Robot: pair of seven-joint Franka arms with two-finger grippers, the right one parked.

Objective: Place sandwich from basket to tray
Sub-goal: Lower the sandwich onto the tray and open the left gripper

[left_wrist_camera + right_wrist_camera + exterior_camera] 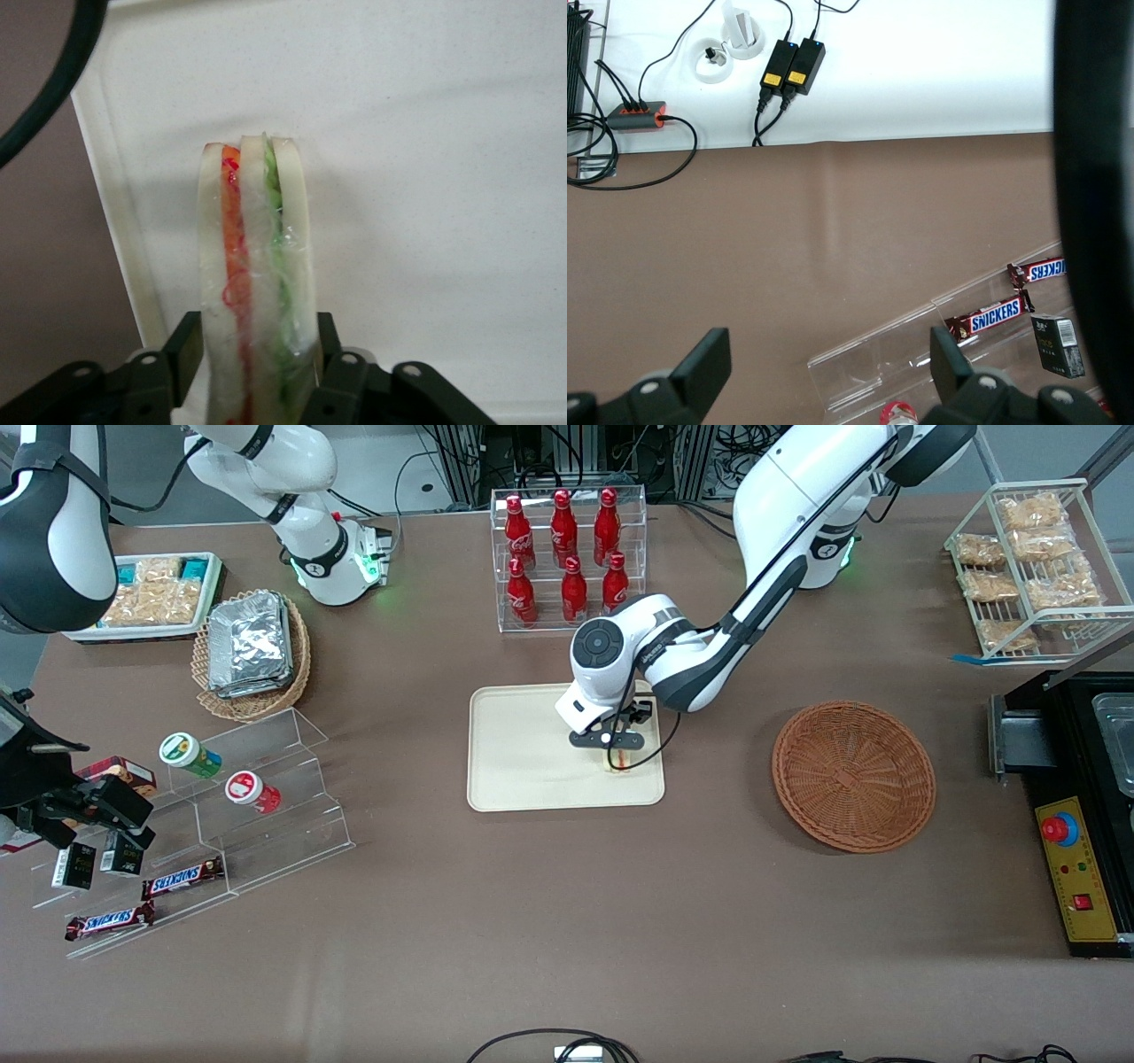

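Where the front view shows the brown table, the gripper (pixel 615 755) hangs low over the tray (pixel 523 757), at the part of it nearer the working arm's end, and the sandwich (pixel 619 761) peeks out just under it, down at the tray's surface. The basket (pixel 854 774) lies on the table well apart from the tray, toward the working arm's end, with nothing in it. Farther from the camera than the tray stands a clear rack of red bottles (pixel 567 558). In the left wrist view, the sandwich (pixel 257 283) stands on edge between the two black fingers (pixel 182 354), its pale bread slices upright with a red-orange layer on one side and a green layer on the other; the jaws are clenched against its two outer bread faces. The cream tray (pixel 425 177) fills the ground around it, and its rim runs beside the brown table. In the right wrist view, candy bars (pixel 997 317) on a clear stand show.
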